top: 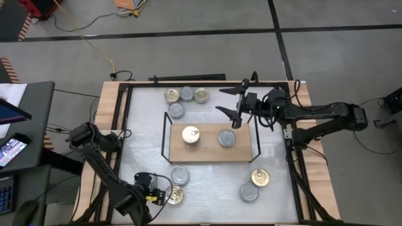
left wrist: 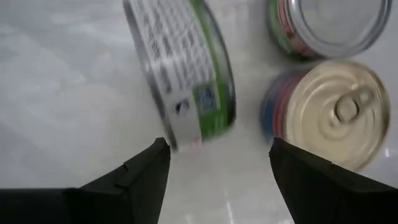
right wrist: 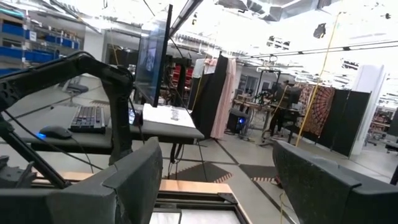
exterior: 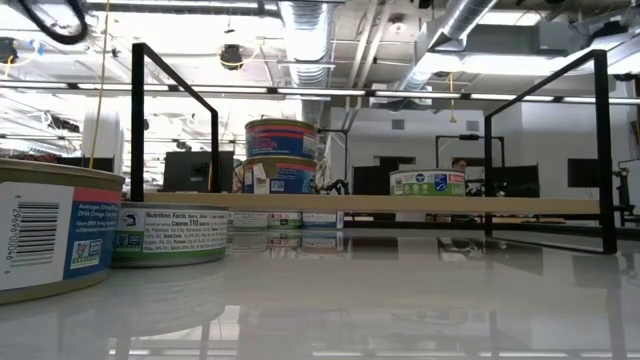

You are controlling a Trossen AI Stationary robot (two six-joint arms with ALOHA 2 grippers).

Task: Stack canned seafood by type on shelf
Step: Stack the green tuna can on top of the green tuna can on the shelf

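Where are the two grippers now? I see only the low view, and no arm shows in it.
Observer: The left gripper is at the near left part of the table, open, with a round metal tin with a green label just ahead of its fingertips.
Operator: And the right one?
Observer: The right gripper is open and empty, beyond the far edge of the light wooden shelf board, towards its right end.
Operator: Which lids do the tins on the shelf have?
Observer: The stack's top tin has a gold pull-tab lid; the single tin has a plain silver-grey lid.
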